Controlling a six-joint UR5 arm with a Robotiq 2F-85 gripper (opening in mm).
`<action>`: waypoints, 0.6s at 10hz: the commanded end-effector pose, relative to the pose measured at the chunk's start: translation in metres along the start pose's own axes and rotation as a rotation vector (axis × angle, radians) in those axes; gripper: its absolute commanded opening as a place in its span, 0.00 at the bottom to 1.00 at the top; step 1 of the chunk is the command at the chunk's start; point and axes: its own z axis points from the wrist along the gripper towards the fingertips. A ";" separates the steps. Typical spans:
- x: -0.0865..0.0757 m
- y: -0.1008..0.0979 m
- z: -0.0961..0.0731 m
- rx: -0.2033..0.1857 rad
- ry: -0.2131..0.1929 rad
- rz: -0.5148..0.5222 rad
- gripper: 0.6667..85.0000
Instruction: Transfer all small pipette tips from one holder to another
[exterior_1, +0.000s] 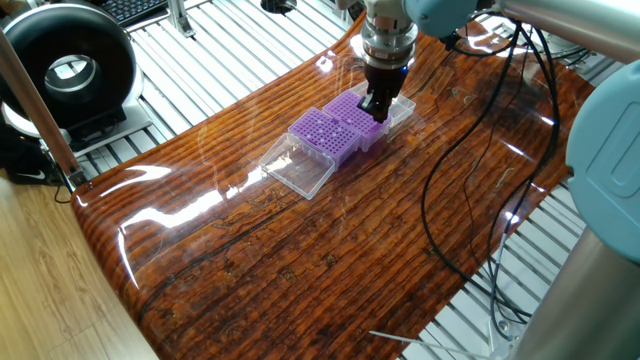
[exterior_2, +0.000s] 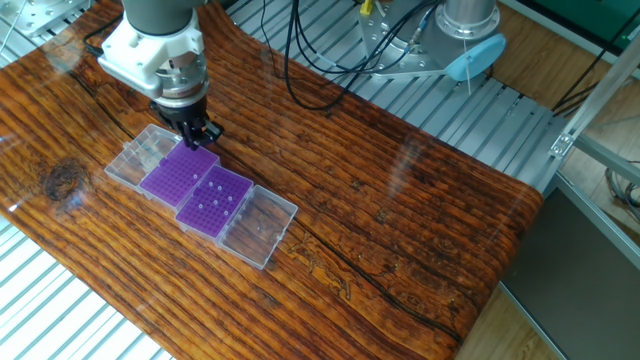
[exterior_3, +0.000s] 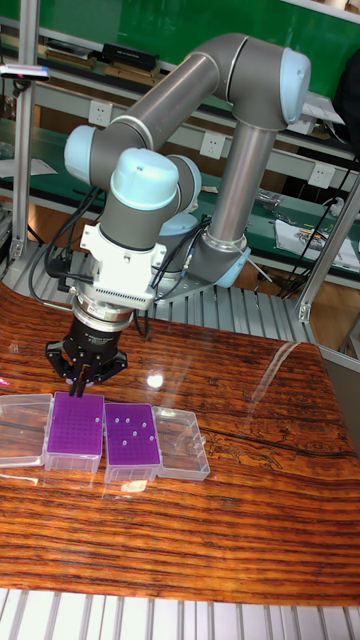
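Note:
Two purple holders lie side by side in clear boxes with their lids folded open. One holder (exterior_2: 216, 201) (exterior_3: 132, 435) (exterior_1: 320, 132) carries several small white pipette tips. The other holder (exterior_2: 178, 172) (exterior_3: 75, 424) (exterior_1: 352, 110) shows one tip that I can make out. My gripper (exterior_2: 199, 137) (exterior_3: 84, 388) (exterior_1: 374, 106) points straight down at the far edge of that second holder, just above its grid. The fingers are drawn together. Anything between them is too small to see.
The open clear lids (exterior_2: 142, 155) (exterior_2: 259, 227) lie flat on either side of the racks on the wooden table (exterior_2: 400, 230). Black cables (exterior_1: 450, 170) trail over the table's right part. A round black device (exterior_1: 65, 70) stands off the table's left.

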 end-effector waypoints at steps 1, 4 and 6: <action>-0.001 0.002 -0.001 -0.010 -0.004 0.006 0.19; -0.001 0.003 -0.001 -0.016 -0.005 0.006 0.19; -0.001 0.009 -0.004 -0.039 0.001 0.014 0.19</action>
